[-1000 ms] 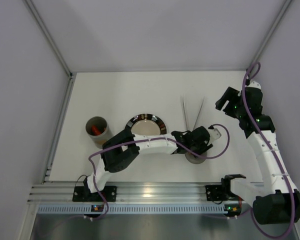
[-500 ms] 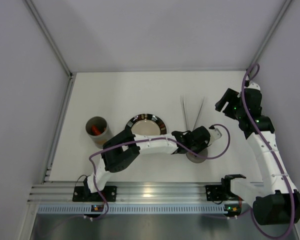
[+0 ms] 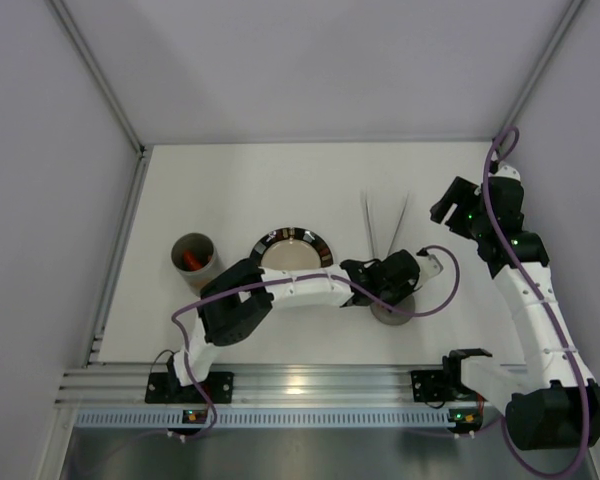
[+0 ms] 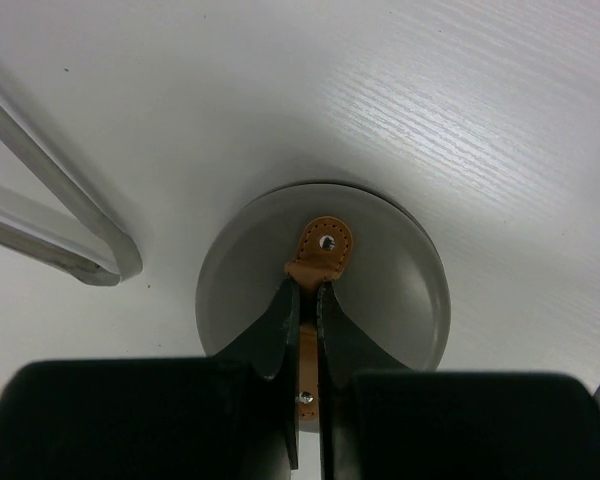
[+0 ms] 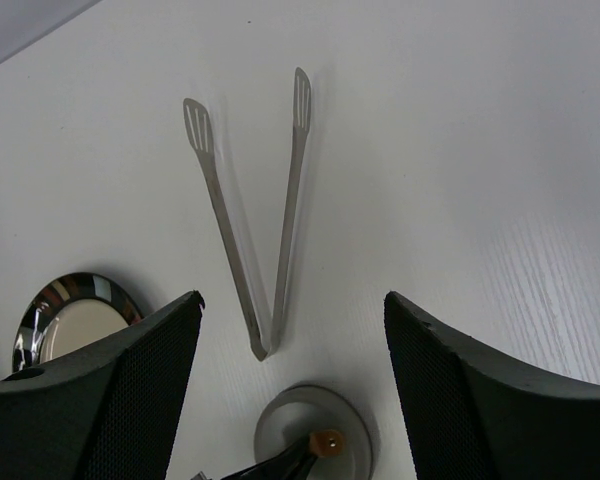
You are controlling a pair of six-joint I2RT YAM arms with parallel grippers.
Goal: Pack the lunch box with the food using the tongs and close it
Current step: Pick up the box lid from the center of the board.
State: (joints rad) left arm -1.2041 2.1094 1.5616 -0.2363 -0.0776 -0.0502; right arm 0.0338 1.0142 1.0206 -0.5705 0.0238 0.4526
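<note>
The lunch box [image 3: 195, 257], a grey upright cylinder, stands open at the left with red food [image 3: 187, 262] inside. Its round grey lid [image 4: 390, 300] lies flat on the table to the right of the plate, apart from the box. My left gripper [image 4: 307, 292] is shut on the lid's orange-brown handle [image 4: 325, 243], seen from above as the left gripper [image 3: 395, 288] over the lid [image 3: 385, 316]. The silver tongs [image 5: 252, 215] lie in a narrow V just beyond the lid. My right gripper [image 5: 292, 298] hangs open and empty above them, at the right gripper [image 3: 443, 208].
A round black-rimmed plate [image 3: 292, 236] with a beige centre sits between the lunch box and the lid. White walls close in the table on three sides. The joined end of the tongs [image 4: 100, 255] lies just beyond the lid.
My left gripper's fingers have closed on the lid's handle, and the left arm shifted very slightly. The right arm, tongs and lunch box have stayed put.
</note>
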